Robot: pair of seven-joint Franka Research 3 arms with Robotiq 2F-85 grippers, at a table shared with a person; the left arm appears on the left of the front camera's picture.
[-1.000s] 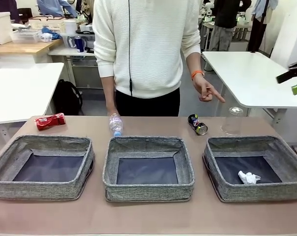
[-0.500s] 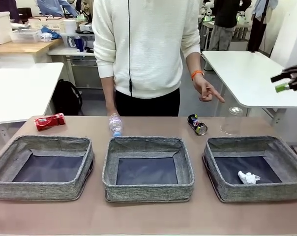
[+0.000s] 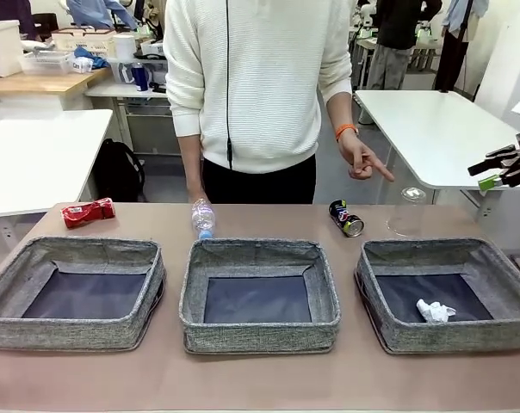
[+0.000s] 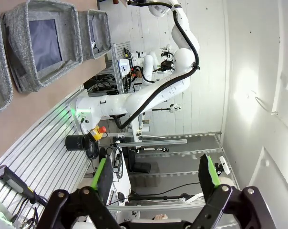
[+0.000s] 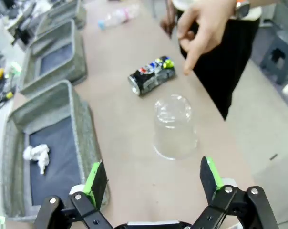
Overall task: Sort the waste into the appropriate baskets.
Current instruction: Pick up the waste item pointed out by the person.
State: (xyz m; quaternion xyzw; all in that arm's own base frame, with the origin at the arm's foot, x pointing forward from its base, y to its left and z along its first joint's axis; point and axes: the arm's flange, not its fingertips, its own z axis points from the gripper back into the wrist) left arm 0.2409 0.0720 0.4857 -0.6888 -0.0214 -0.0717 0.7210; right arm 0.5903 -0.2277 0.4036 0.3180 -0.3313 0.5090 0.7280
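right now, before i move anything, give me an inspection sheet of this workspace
surface: brown table, no spills seen
job's things: left basket and middle basket empty; wad in right basket; red can, bottle, dark can, cup on the table behind them
clutter: nothing seen
grippers: left gripper open, empty; right gripper open, fingers aimed at the cup
cables: tangle under the robot's stand
surroundings: person at far side, hand pointing near the cup; white tables beyond

A black backpack (image 3: 118, 170) sits on the floor beside a white table (image 3: 36, 159).
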